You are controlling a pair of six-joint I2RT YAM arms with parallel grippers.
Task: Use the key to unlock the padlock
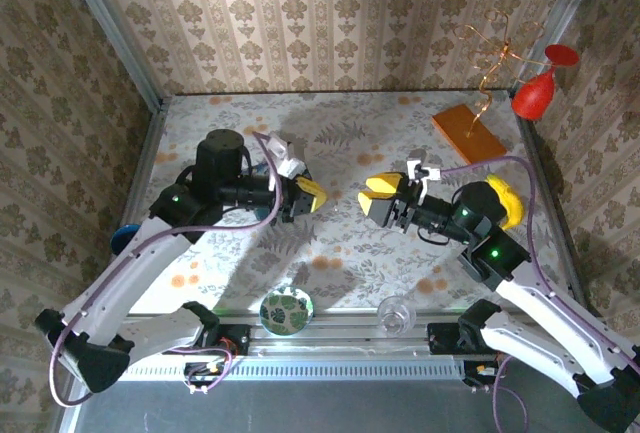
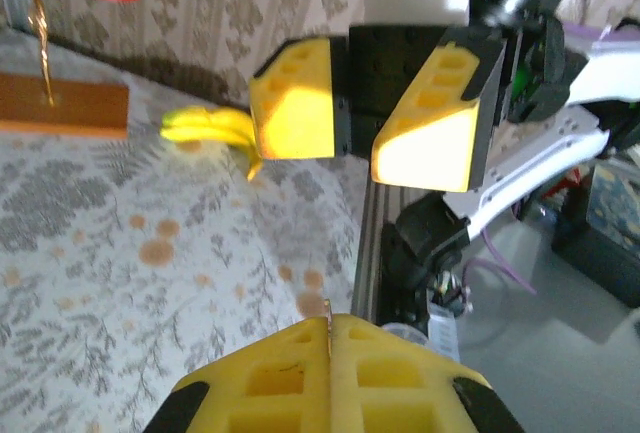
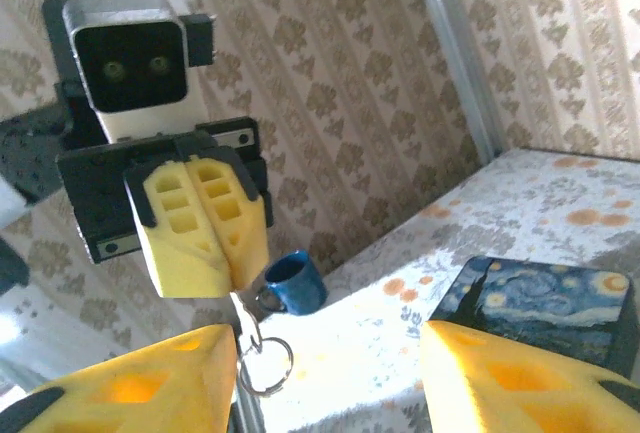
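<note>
Left jaws pinched tight on key (image 2: 328, 311), thin tip poking out between the pads. Small rings (image 3: 267, 365) dangle from it. Right jaws part-open, nothing in them, facing the left ones in mid-air over worktop (image 1: 340, 133). I can't pick out the padlock anywhere. My read: unlocking not begun. Key is in hand; lock yet to be found, entered, turned.

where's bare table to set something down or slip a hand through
Free: the far strip of table between the back wall and the arms, left of the orange block; also the middle patch just beyond the round dish and glass. Crowded: mid-table, where the left gripper and right gripper face closely.
</note>
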